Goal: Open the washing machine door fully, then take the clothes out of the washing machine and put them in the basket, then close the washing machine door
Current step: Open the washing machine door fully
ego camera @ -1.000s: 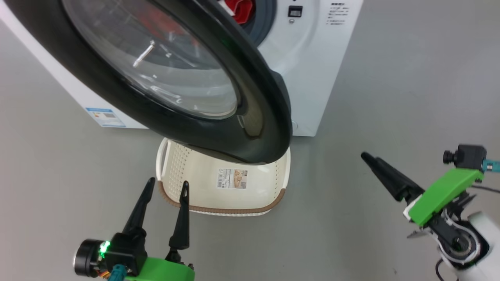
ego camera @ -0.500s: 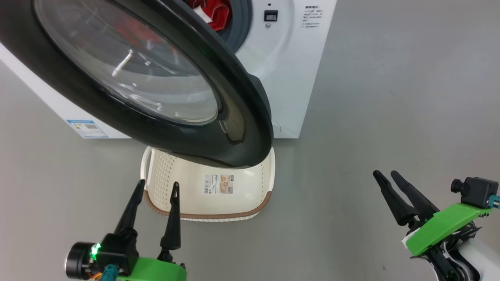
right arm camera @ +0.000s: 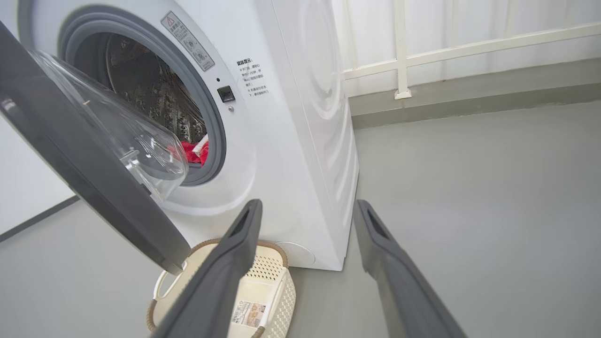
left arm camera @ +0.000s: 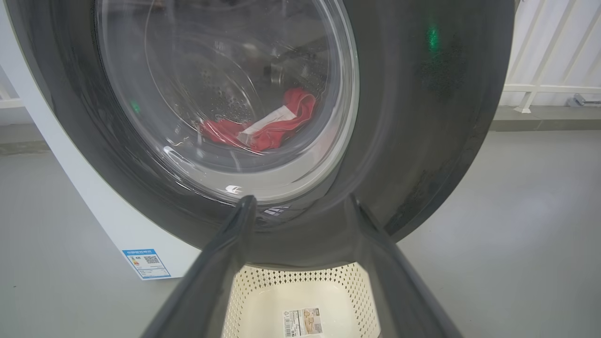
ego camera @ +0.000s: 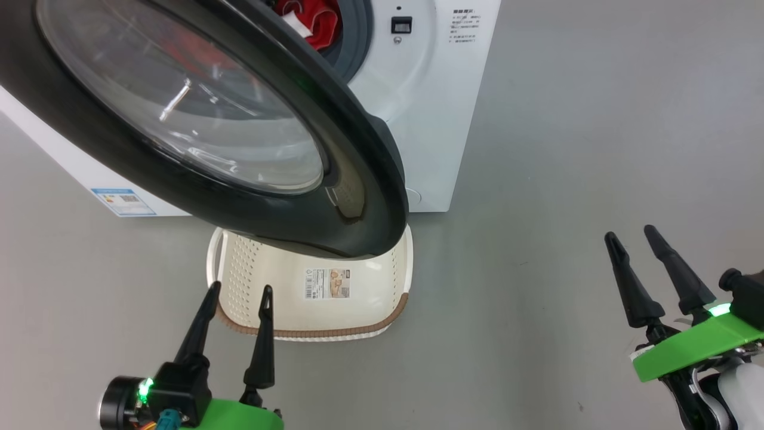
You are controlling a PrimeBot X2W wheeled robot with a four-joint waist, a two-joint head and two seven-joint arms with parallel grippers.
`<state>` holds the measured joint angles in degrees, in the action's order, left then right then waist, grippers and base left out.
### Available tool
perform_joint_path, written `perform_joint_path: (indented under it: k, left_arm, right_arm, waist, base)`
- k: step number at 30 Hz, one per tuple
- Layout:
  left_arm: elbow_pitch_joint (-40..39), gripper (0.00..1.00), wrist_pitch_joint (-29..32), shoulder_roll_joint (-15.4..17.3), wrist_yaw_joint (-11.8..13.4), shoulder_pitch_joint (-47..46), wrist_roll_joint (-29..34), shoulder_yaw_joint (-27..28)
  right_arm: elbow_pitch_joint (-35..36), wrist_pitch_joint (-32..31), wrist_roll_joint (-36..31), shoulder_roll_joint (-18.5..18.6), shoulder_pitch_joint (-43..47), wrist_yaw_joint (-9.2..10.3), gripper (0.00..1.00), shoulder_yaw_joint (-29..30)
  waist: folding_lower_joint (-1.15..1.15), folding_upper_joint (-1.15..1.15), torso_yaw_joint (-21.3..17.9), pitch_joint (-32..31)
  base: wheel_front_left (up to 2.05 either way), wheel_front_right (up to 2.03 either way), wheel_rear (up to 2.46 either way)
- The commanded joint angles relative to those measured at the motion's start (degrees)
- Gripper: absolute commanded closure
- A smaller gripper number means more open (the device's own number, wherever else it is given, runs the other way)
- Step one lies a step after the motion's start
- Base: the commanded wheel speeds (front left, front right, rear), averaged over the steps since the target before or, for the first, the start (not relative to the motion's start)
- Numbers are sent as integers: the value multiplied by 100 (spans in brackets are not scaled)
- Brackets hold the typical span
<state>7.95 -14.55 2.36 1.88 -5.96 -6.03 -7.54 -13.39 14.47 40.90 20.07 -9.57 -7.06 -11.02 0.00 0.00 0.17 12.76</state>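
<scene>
Washing machine door point(ego camera: 197, 119), just beyond the left fingers point(ego camera: 261, 334): wide black rim, glossy plastic, mirror-like reflections; centre bowl clear glass, smooth, glare spots. Clothes point(left arm camera: 267, 131), seen through that glass above the left fingers: soft red cloth, matt, white panel. Washing machine point(right arm camera: 300, 141) ahead of the right fingers point(right arm camera: 235, 263): smooth white shell, slight sheen; gasket point(right arm camera: 215, 126) grey rubber, matt; drum point(right arm camera: 150, 98) perforated bare metal. Basket point(ego camera: 239, 269) just past the left fingers: cream perforated plastic, brown woven-look rim, paper label point(ego camera: 327, 283) on its bottom. Fingers dark, matt, plastic-looking. Floor point(ego camera: 567, 149) around them grey, smooth, low sheen.
</scene>
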Motion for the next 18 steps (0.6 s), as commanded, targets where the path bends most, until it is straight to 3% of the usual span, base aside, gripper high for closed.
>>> perform_joint_path:
  k: [1, 9, 18]
  left_arm:
    - [-101, 0, -45, 52, -46, -20, 62, 186]
    - [-122, 0, -45, 52, -11, -1, 47, 157]
    - [-160, 0, -45, 52, 52, 55, -6, 131]
  right_arm:
    - [184, 51, -244, 14, 122, -43, 0, 80]
    - [433, 52, -1431, -480, 489, -43, 0, 783]
    - [359, 52, -1673, -665, 784, -43, 0, 898]
  waist:
    - [0, 0, 8, -14]
    - [0, 0, 85, -96]
    - [0, 0, 142, -144]
  base:
    - [0, 0, 0]
    - [0, 0, 0]
    - [0, 0, 0]
